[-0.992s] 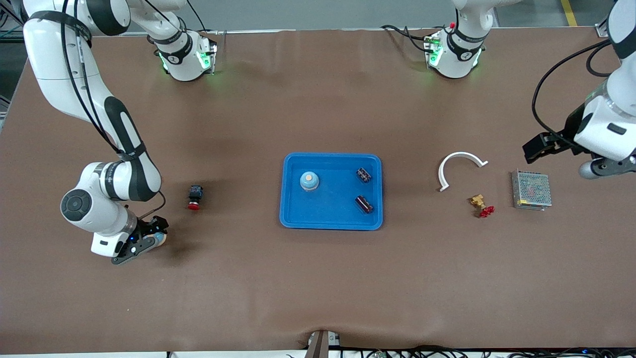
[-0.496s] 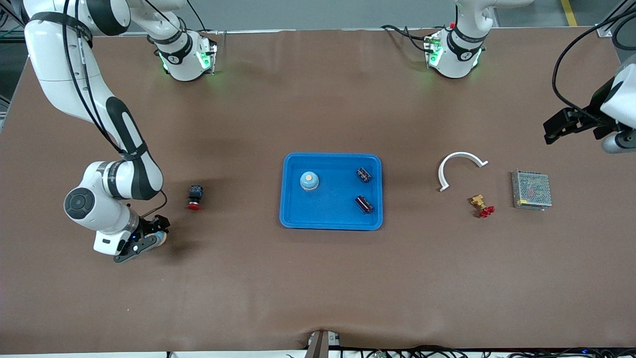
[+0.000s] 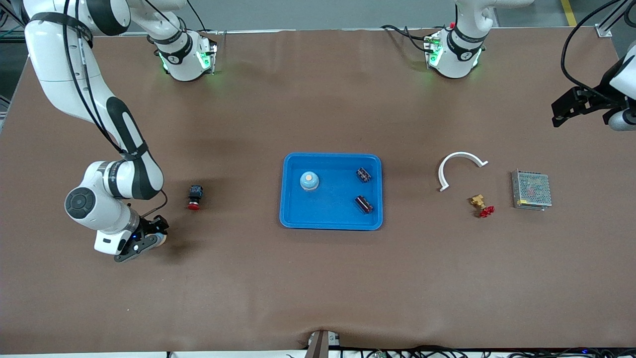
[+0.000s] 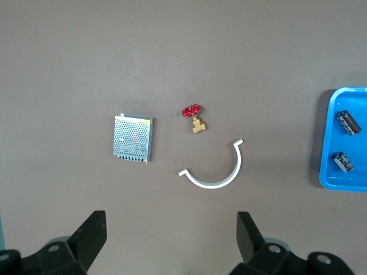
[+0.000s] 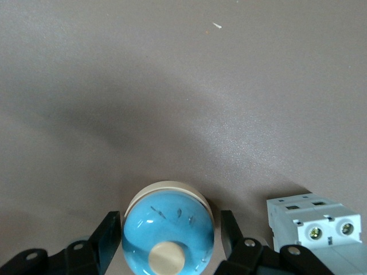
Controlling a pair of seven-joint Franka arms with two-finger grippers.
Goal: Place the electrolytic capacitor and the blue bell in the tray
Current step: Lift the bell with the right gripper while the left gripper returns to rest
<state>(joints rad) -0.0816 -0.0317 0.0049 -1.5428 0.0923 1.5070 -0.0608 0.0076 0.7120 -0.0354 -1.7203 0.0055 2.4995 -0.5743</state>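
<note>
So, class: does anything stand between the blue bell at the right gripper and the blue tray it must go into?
Nothing visible blocks it. The right gripper straddles the blue bell, and only table surface lies between it and the tray. A red push button stands just off that line, farther from the front camera, so the bell should clear it.

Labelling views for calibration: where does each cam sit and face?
Front: high across the table, facing both arms; tray at centre.
Left wrist: high, looking down past the open left end effector at mesh box, valve, white arc.
Right wrist: low at the table; right end effector around a blue bell, beside a breaker.
Shared: front and left wrist both show the tray.
</note>
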